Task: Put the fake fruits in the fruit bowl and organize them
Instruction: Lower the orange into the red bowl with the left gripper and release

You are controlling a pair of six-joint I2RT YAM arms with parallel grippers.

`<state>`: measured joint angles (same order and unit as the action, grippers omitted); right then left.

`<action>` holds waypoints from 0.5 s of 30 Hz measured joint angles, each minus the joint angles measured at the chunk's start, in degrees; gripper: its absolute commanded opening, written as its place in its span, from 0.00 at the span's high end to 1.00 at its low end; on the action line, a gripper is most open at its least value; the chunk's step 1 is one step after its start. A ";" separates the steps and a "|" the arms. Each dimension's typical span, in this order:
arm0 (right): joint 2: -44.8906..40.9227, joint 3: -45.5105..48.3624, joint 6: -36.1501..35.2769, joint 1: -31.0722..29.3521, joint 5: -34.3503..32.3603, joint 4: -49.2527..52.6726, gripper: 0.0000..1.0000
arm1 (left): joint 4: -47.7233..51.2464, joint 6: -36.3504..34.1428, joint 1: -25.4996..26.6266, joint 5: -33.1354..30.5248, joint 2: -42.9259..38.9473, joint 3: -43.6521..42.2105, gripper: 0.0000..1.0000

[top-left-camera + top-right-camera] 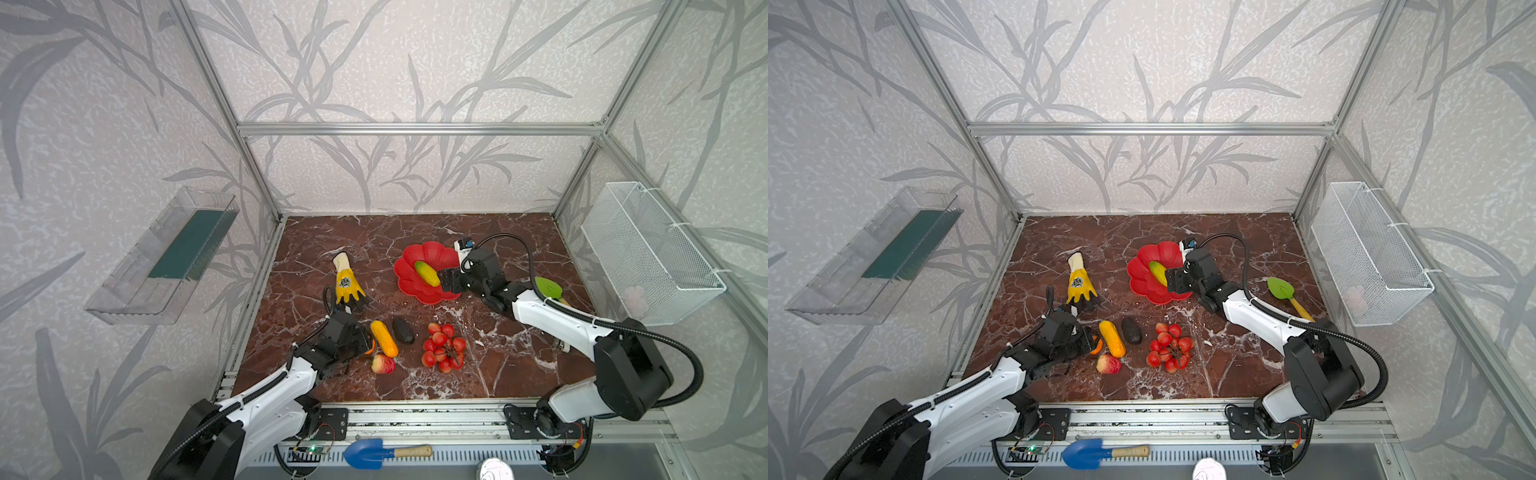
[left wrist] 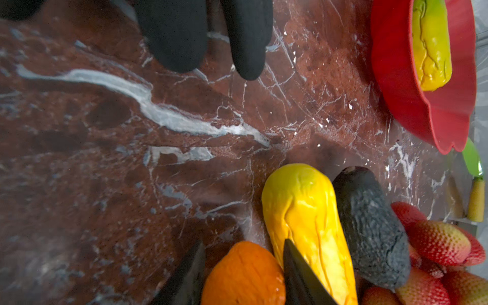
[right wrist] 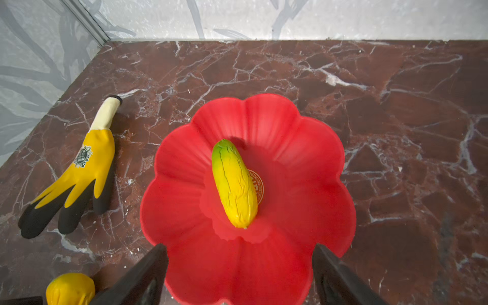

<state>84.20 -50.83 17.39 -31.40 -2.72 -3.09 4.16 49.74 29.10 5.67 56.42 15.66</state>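
Fruit bowl [image 3: 303, 163] emblem [image 3: 258, 186], right-wrist view only

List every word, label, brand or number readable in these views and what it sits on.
No text reads clearly.
Gold emblem at the fruit bowl centre: ringed lettering, partly covered by the yellow-green oblong fruit, too blurred to read.
Round badge on the work glove: too small to read.
Dark marks on the white disc in front of the table: cropped, unreadable.

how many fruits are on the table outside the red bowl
5: orange ball at the left gripper, yellow-orange oblong beside it, avocado, apple in front, berry bunch to the right. None seem hidden.
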 measured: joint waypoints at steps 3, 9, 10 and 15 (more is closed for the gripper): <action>-0.66 1.36 0.22 0.00 -0.24 -0.04 0.14 | -0.26 -0.92 0.61 -0.13 -0.07 0.17 0.65; -1.79 2.45 0.59 0.04 -0.22 0.26 0.14 | 4.76 -5.70 1.18 -1.88 -3.06 6.43 0.65; -2.21 2.73 0.59 0.04 -0.24 0.24 0.14 | 4.44 -6.99 1.18 -2.05 -3.30 7.85 0.65; -4.57 4.83 0.52 0.42 -0.24 0.90 0.14 | 0.55 -12.59 1.18 -1.53 3.50 17.42 0.65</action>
<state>79.64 -46.00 17.91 -30.98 -2.96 -2.20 4.71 37.15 30.28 4.14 59.92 33.08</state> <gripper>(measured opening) 0.863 0.356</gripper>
